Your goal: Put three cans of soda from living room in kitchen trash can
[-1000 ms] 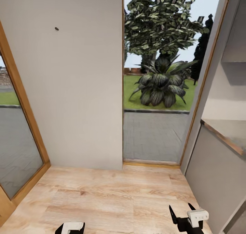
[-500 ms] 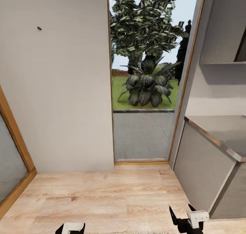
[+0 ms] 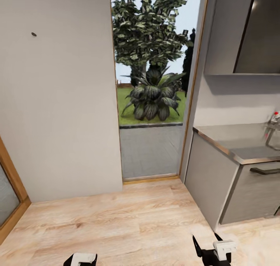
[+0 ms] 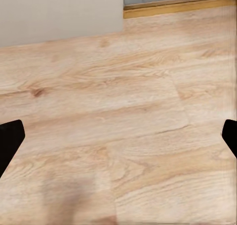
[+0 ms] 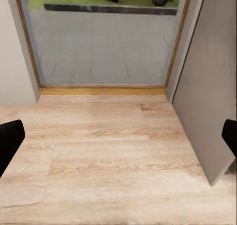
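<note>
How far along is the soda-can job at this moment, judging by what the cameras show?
Nothing looks done: no can or bin is in sight. Both grippers are open and empty, the left gripper over bare wood floor, the right gripper facing the glass door. A kitchen counter stands at the right, so the robot seems in transit. Fetching and binning all three cans appears left.

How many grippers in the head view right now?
2. The left gripper sits at the bottom edge, left of centre; the right gripper at the bottom right, over the wood floor, fingers spread.
</note>
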Controlling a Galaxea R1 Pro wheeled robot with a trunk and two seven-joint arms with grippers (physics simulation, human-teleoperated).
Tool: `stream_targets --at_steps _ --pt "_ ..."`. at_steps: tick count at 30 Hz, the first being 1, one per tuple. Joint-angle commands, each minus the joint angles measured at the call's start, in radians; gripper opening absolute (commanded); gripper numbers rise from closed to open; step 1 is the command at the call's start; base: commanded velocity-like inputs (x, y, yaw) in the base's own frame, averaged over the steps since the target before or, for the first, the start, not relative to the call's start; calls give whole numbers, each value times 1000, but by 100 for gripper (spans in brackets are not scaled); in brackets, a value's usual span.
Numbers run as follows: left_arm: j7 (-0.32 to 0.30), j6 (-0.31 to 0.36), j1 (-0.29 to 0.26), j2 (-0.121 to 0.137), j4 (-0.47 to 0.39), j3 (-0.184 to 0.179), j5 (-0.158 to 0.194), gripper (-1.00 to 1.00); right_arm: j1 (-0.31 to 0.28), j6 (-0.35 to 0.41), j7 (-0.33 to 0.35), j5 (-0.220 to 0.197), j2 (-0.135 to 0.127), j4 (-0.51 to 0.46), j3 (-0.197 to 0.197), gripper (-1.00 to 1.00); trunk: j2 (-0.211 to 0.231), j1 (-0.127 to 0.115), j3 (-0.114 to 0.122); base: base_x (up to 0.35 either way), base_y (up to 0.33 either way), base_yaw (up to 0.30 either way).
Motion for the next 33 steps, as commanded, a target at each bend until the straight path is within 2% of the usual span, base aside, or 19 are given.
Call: stream_targets --at_steps 1,8,24,33 --pt "0 0 0 0 0 0 0 100 0 0 0 0 0 0 0 100 0 0 0 -187 75 -239" --pt "0 0 0 0 0 0 0 100 0 0 0 0 0 1 1 100 0 0 1 -128 26 -239" --pt "-1 -2 0 0 0 -1 0 100 0 0 0 0 -1 3 3 100 0 0 1 -9 1 -243" --pt "0 -2 0 0 0 -1 0 100 0 0 0 2 1 3 6 100 0 0 1 0 0 -27"
